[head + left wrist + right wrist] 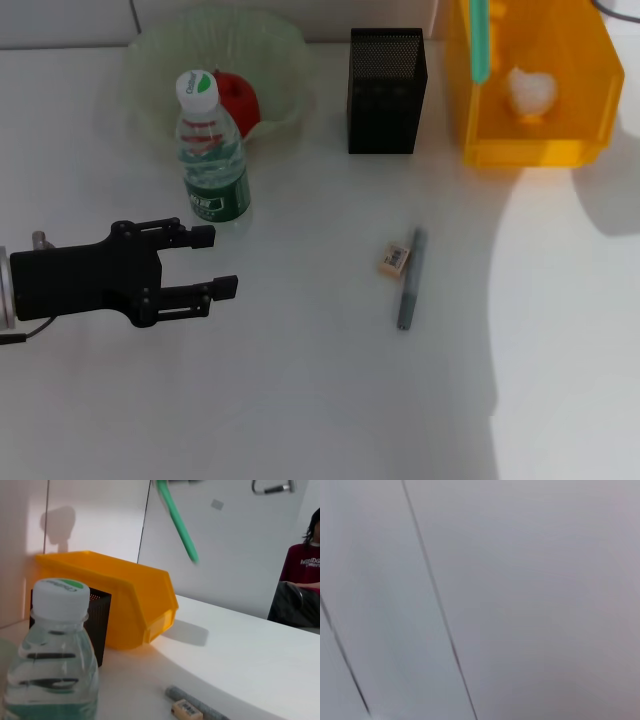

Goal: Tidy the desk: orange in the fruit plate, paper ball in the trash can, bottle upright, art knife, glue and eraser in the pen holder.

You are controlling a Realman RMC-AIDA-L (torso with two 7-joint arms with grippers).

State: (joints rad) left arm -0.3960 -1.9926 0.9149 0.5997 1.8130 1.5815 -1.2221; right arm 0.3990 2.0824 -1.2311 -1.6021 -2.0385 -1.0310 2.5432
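We held our left gripper (218,263) spread and empty beside the upright bottle (212,150); the eraser (394,259) lay on the desk (300,400), touching a grey stick (411,278)

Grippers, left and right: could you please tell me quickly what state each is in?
Left gripper: open, holding nothing, near the bottle.
Right gripper: not in view.

Red-orange orange (237,98), pale green fruit plate (150,60), black mesh pen holder (386,92), yellow-orange trash can (580,110)
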